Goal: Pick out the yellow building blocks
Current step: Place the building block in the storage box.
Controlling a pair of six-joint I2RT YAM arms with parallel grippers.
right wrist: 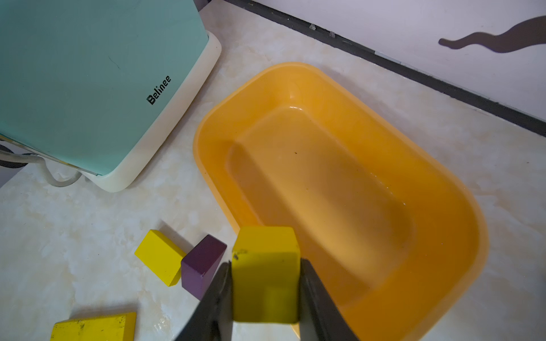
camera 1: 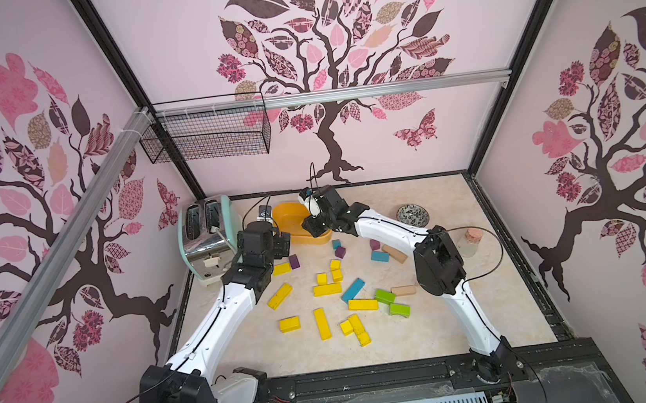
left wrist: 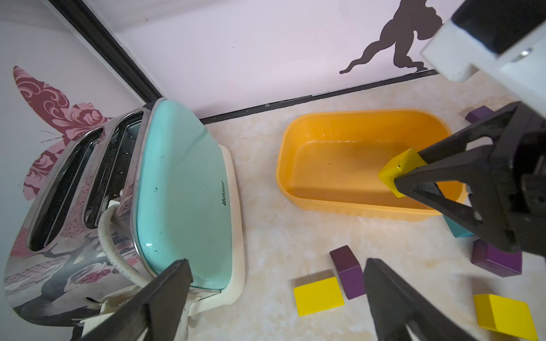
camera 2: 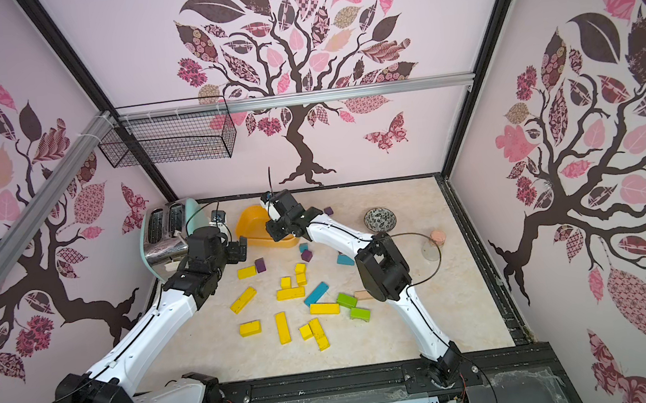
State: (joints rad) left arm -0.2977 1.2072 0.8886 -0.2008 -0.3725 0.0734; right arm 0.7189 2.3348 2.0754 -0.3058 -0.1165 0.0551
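One yellow block [right wrist: 266, 251] sat clamped in the right claw [right wrist: 266, 274], poised over the near end of the orange tub [right wrist: 212, 153], seemingly so a release would drop it inside; the tub looked empty; the remaining yellow building blocks [camera 1: 326, 290] lay scattered on the tabletop [camera 1: 448, 320]; the left claw [left wrist: 276, 262] hung spread wide, empty, near the toaster [left wrist: 183, 192], probably keeping clear.
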